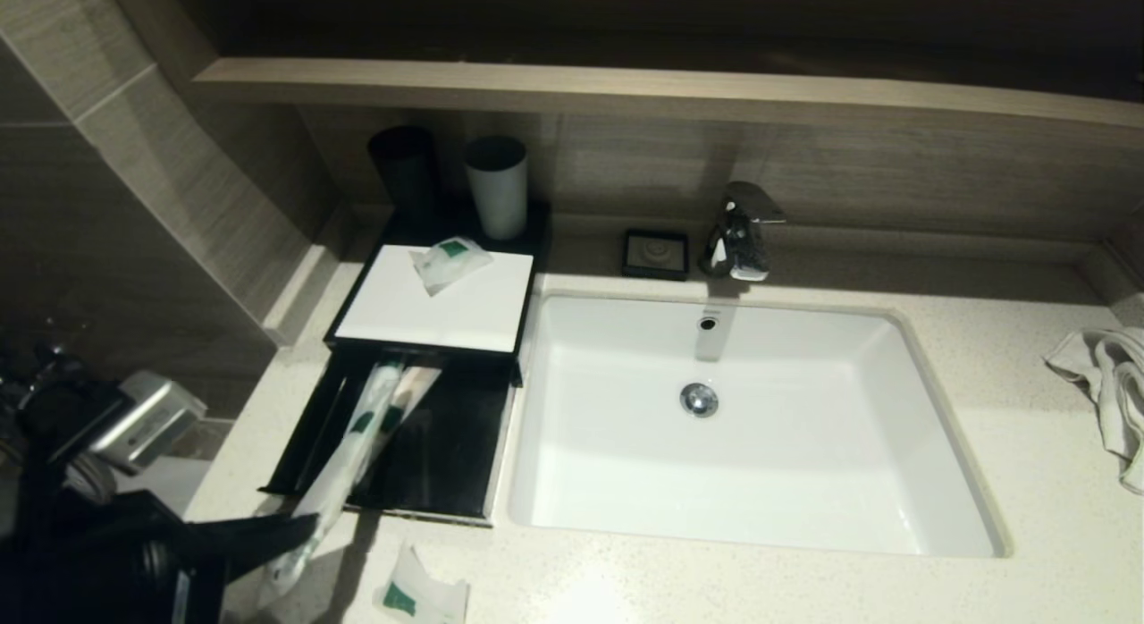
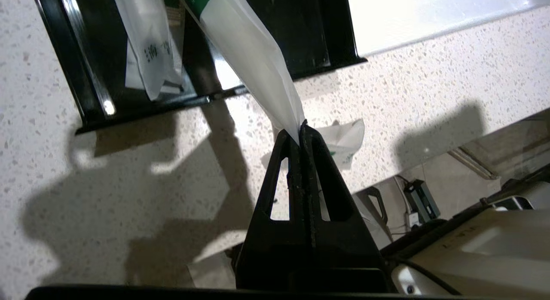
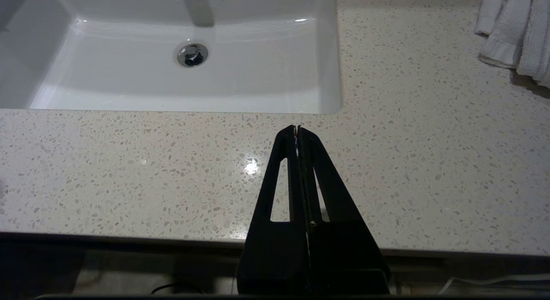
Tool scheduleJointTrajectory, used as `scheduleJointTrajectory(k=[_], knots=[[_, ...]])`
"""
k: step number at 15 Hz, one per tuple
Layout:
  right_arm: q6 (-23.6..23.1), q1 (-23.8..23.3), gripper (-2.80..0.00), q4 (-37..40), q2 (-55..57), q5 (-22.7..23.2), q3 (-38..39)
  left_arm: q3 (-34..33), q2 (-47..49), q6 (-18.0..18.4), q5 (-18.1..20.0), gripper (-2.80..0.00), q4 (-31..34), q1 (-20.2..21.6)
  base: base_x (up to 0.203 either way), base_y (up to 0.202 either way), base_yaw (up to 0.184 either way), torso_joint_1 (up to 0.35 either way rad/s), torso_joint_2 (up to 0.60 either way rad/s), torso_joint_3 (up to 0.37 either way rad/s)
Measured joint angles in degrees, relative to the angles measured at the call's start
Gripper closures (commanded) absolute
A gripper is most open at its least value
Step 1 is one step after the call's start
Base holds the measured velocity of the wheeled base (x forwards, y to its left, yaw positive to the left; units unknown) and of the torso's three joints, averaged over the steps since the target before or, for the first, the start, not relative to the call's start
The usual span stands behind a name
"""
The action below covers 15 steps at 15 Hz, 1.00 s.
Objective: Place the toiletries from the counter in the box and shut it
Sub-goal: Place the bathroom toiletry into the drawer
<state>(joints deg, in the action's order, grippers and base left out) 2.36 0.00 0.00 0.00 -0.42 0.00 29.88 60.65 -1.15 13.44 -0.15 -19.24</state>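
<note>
Nearest to me, my left gripper (image 2: 299, 130) sits low over the front edge of the counter (image 1: 804, 579), an off-white speckled stone top; its jaws are pressed together on the tail end of a long slim tube packet (image 1: 344, 468). This translucent packet slants up from my fingertips, across the drawer's front rim, with its green-labelled far part over the drawer interior. Just beside my gripper, on the bare stone in front of the drawer, lies a small sachet (image 1: 420, 595) with a green label. My right gripper (image 3: 297, 129) hangs parked above the front strip of the counter before the sink, jaws together and holding nothing.

Next comes the box (image 1: 438, 307): its black drawer (image 1: 447, 454) stands pulled out toward me, and a second slim tube packet (image 1: 407, 396) lies inside it, alongside the one I hold. The white top panel of the box carries another small sachet (image 1: 450, 262) near its far edge. To the right of the box, set into the stone, is the white rectangular sink (image 1: 929, 409) with a chrome drain.

Farther back, a black cup (image 1: 404, 172) and a grey cup (image 1: 497, 186) stand on the black rear part of the box, a small black soap dish (image 1: 656, 253) and a chrome tap (image 1: 740, 231) behind the sink. A white towel (image 1: 1113, 383) lies crumpled at the far right. A wood-grain wall and a shelf (image 1: 626, 88) close the scene.
</note>
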Motion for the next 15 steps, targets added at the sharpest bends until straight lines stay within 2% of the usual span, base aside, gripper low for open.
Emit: scheduleJointTrajectory(k=[5, 11, 15], knots=[[0.0, 0.0, 0.00, 0.0, 0.0, 0.0, 0.0, 0.6, 6.4, 0.3, 0.0, 0.00, -5.2, 0.0, 0.000, 0.000, 0.000, 0.000, 0.00, 0.000], [0.0, 0.0, 0.00, 0.0, 0.0, 0.0, 0.0, 2.9, 12.1, 0.5, 0.0, 0.00, -7.4, 0.0, 0.000, 0.000, 0.000, 0.000, 0.00, 0.000], [0.0, 0.0, 0.00, 0.0, 0.0, 0.0, 0.0, 4.2, 16.1, 3.8, -0.2, 0.00, -9.8, 0.3, 0.000, 0.000, 0.000, 0.000, 0.00, 0.000]])
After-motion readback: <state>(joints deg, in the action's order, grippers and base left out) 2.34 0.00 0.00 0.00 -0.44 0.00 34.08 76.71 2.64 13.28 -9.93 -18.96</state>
